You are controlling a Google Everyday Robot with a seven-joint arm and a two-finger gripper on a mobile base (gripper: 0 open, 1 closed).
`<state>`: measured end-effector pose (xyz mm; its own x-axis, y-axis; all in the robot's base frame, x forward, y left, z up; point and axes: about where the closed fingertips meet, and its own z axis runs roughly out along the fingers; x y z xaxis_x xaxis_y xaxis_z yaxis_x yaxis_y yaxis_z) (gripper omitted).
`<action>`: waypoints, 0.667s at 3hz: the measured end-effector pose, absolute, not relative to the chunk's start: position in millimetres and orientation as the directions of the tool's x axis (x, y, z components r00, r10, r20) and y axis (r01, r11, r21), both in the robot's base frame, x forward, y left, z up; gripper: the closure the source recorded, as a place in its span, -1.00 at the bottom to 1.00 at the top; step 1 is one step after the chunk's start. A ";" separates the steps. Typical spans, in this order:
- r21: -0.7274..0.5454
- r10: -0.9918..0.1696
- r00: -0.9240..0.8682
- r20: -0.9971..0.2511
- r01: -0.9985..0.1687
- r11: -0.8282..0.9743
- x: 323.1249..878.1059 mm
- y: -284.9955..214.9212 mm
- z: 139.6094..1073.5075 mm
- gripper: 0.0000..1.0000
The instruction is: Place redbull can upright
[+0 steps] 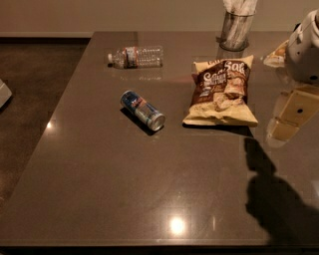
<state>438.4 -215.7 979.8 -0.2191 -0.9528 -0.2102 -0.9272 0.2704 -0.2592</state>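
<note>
Jaws of the gripper (288,119) at the right edge of the frame, tan blocks over the dark glossy surface (124,189); spread fully open. Just above, at the upper right, a white rounded part of the arm (305,47). Left of centre, the redbull can (142,110), lying on its side and not upright, set on a diagonal: blue end toward the upper left, silver top toward the lower right, a dark shadow along its lower left flank. Well apart from the gripper, with a bag of chips (222,92) between the 2. Bag brown and cream, flat on the surface right of centre, near the can but not touching it. Toward the upper left, beyond the can, 1 clear plastic water bottle (135,57), also on its side, cap pointing left, label near the cap end. At the top of the frame, beyond the bag, a dark see-through cup (234,31) standing upright with white things inside, cut off by the top edge. Between cup and arm, the gripper's other finger (275,56), partly hidden behind the white arm part. In the lower right, a large dark shadow (279,199) cast on the surface. 2 bright glints (177,225) of light on the surface, 1 near the bottom centre, 1 near the left edge. Down the left side of the frame, dark floor (30,69); along the top, a pale wall (124,15).
</note>
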 end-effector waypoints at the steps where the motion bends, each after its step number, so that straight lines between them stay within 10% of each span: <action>1: -0.257 -0.950 -0.225 -0.215 -0.926 0.278 446.9 -208.0 977.2 -1.00; 2: -0.237 -0.950 -0.232 -0.211 -0.931 0.280 464.3 -191.6 969.1 -1.00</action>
